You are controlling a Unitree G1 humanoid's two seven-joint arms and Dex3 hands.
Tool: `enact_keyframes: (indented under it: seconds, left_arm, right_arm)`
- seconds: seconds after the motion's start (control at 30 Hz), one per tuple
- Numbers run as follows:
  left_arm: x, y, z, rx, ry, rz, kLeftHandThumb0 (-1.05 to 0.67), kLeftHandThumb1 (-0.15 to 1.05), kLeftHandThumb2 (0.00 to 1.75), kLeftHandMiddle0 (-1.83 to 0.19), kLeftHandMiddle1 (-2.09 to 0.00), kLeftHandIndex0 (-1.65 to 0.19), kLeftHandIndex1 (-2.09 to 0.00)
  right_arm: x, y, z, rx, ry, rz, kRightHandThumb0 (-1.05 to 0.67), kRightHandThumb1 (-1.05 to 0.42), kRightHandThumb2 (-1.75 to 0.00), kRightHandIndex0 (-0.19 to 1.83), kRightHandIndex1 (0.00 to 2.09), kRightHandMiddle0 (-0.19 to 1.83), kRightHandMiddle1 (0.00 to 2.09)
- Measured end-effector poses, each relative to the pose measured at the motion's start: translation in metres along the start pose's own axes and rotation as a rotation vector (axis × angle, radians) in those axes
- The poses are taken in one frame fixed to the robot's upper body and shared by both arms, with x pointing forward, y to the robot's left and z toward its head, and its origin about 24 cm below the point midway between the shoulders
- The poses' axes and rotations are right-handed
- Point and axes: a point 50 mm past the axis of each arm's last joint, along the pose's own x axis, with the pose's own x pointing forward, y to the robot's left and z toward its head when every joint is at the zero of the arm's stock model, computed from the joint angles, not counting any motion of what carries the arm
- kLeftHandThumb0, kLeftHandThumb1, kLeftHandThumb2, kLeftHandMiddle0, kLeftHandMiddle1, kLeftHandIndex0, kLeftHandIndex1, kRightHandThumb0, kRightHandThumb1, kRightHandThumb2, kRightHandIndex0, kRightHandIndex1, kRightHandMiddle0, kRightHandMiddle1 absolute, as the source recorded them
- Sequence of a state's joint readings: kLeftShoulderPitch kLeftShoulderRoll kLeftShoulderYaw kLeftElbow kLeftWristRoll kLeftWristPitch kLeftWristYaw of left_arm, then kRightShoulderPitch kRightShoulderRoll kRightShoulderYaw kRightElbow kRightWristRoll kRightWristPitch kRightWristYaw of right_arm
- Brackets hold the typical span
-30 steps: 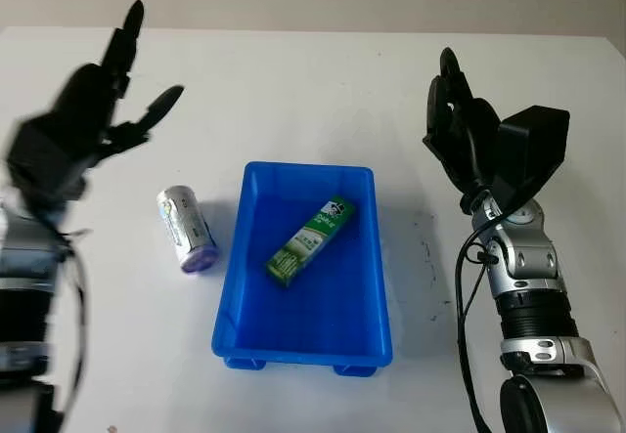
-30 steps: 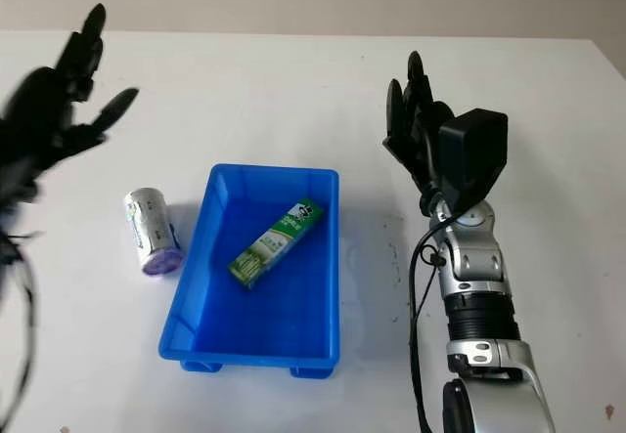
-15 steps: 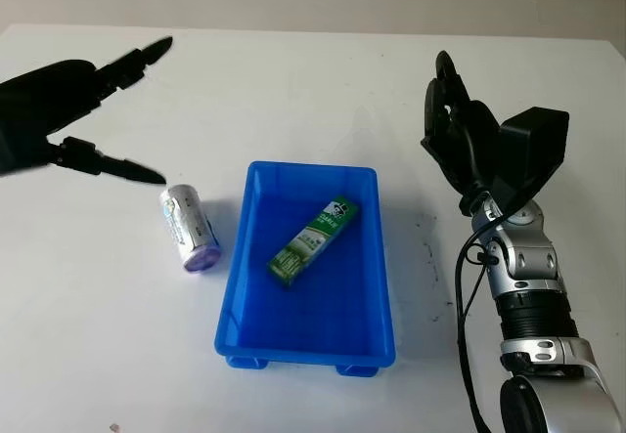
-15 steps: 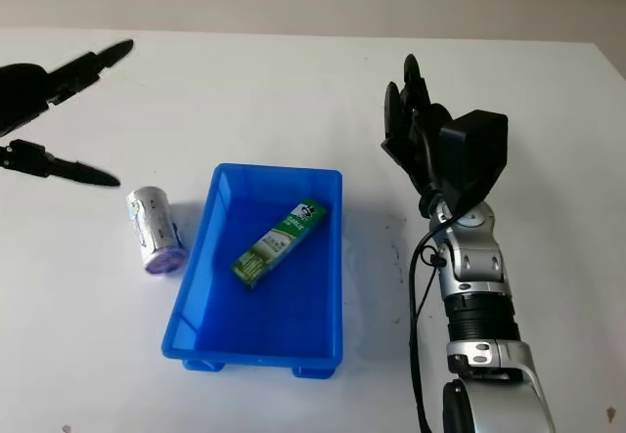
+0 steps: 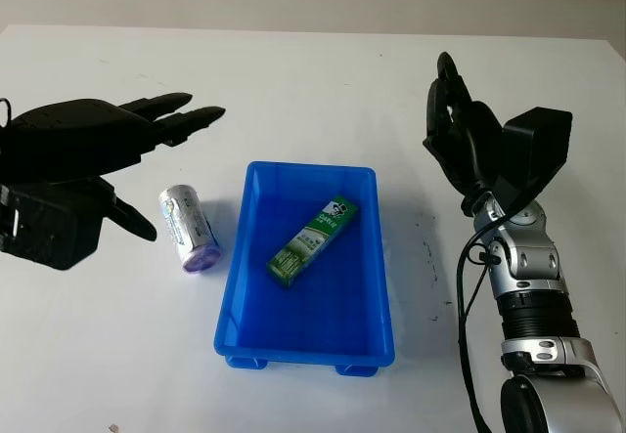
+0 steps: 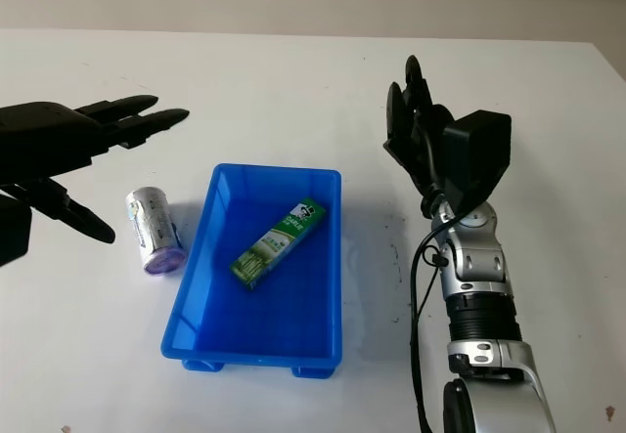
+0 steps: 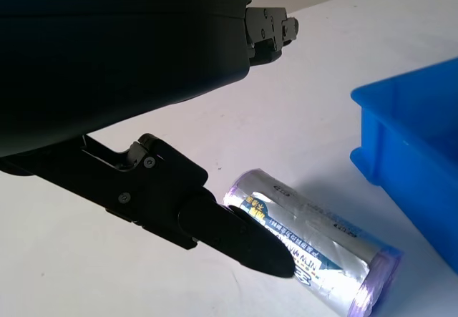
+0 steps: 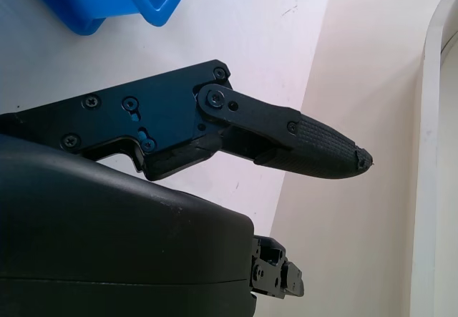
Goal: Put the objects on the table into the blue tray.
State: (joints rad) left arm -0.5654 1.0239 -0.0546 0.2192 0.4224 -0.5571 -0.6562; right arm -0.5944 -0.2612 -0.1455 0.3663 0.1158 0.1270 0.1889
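On the white bench (image 5: 313, 71), the left robot hand (image 5: 93, 159) hangs open and empty at the near-left, holding nothing, one finger (image 7: 236, 235) reaching close over the silver can (image 5: 188, 228) in the left wrist view, though whether it touches cannot be told. The can lies on its side just beside the outer left wall of the blue tray (image 5: 230, 296), apart from it, its long axis running roughly front to back alongside that wall with the purple-capped end nearer the robot; it sits just to the tray side of the left robot hand, so this is the nearer hand by far and the likely one to close across the can's short width. Inside the tray a green carton (image 5: 313, 240) lies slantwise on the floor, already delivered. Farther right, well apart from the can and beyond the tray, the right robot hand (image 5: 460, 140) is raised above the bench, open and empty
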Motion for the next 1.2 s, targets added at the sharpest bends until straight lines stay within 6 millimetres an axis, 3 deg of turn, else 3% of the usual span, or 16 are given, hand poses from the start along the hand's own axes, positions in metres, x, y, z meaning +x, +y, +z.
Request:
enact_keyframes:
  seconds: [0.73, 1.2]
  left_arm:
    - [0.008, -0.021, 0.001, 0.094, -0.021, -0.063, -0.57, 0.83, 0.06, -0.01, -0.07, -0.02, -0.08]
    - [0.005, -0.037, 0.011, 0.046, -0.106, -0.069, -0.5, 0.86, 0.06, -0.22, -0.1, -0.24, -0.16]
  right_arm:
    - [0.0, -0.001, 0.0, 0.003, 0.001, -0.007, -0.74, -1.05, -0.73, -0.19, 0.0, -0.19, 0.0]
    - [0.0, -0.001, 0.001, 0.011, -0.003, 0.0, -0.73, -1.05, -0.74, -0.19, 0.0, -0.19, 0.0]
